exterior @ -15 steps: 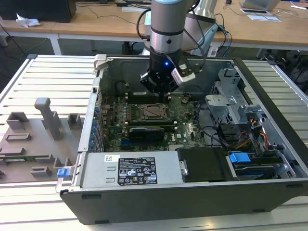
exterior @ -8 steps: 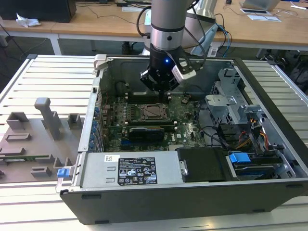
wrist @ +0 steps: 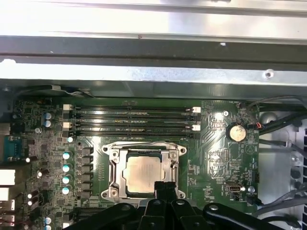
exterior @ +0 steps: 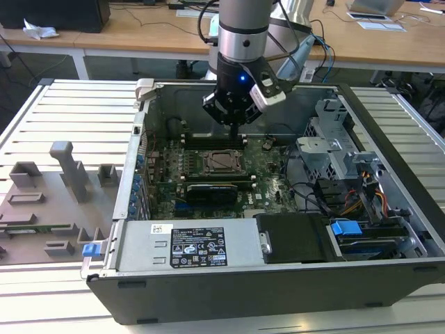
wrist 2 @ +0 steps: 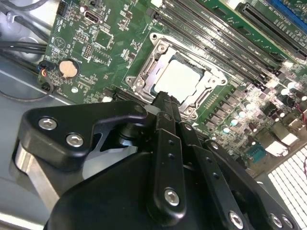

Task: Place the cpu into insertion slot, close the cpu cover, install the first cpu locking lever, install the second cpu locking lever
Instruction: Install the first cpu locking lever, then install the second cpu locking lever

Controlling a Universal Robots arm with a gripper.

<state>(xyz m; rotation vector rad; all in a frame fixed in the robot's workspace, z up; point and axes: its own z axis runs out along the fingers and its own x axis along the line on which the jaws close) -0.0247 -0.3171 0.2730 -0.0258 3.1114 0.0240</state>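
Note:
The cpu lies flat in the insertion slot on the green board, its silver-grey top showing. The cpu cover is folded down as a silvery frame around the chip. My gripper hangs just above one edge of the socket, its black fingers pressed together with nothing between them. In the exterior view the fingertips sit over the socket's far side, close to the memory slots. Thin metal levers run along the frame's sides; I cannot tell whether they are hooked.
Long black memory slots border the socket, and a coin battery sits nearby. The case holds a black card, a power supply, a drive cage and cables. Grey fixtures stand on the exterior view's left.

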